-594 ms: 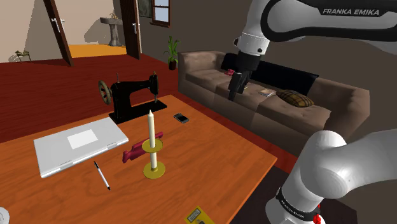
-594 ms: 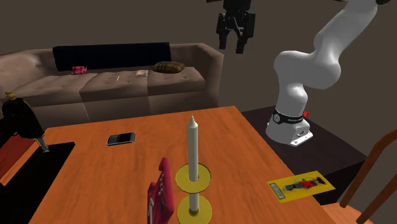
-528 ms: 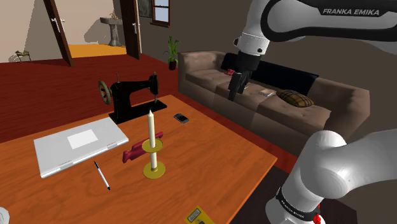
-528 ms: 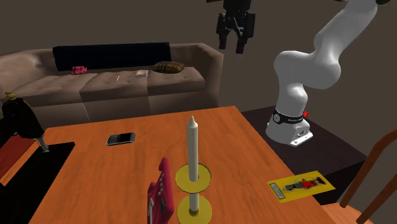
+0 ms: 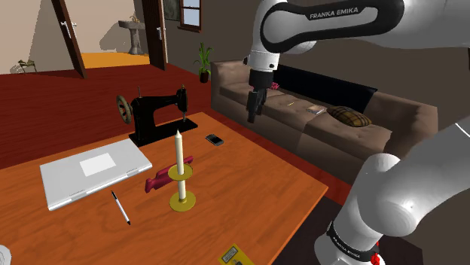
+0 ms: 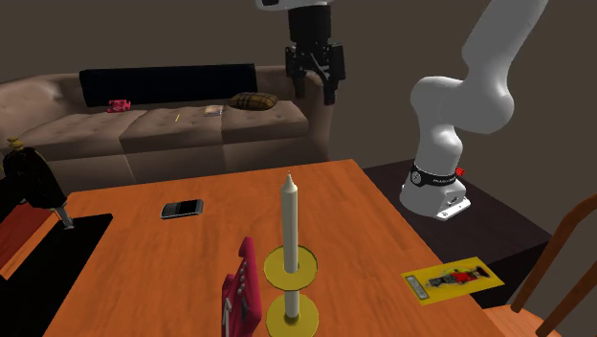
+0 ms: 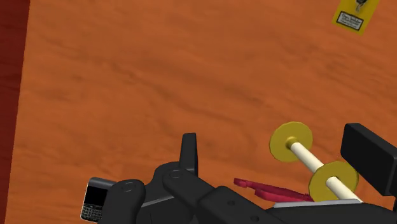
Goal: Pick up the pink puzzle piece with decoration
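The pink puzzle piece (image 5: 160,178) is a dark pink flat shape standing on its edge on the orange table (image 5: 248,188), right beside a yellow candle holder with a white candle (image 5: 179,156). The second exterior view has the piece (image 6: 241,292) at the holder's left. My black gripper (image 5: 251,117) hangs high over the table's sofa-side edge, well apart from the piece, open with nothing between its fingers (image 6: 316,96). In the wrist view the gripper (image 7: 270,143) looks down at the table, with the piece (image 7: 267,188) far below it, partly hidden behind the hand.
A black sewing machine (image 5: 154,117), a grey laptop (image 5: 90,172), a pen (image 5: 121,208), a phone (image 5: 215,139) and a yellow card (image 6: 452,279) lie on the table. A brown sofa (image 5: 324,120) runs behind it. A wooden chair back (image 6: 564,258) stands near the card.
The arm has swung the gripper toward the shoulder view's left and a little lower, from over the sofa to above the table's edge. Its fingers stay open.
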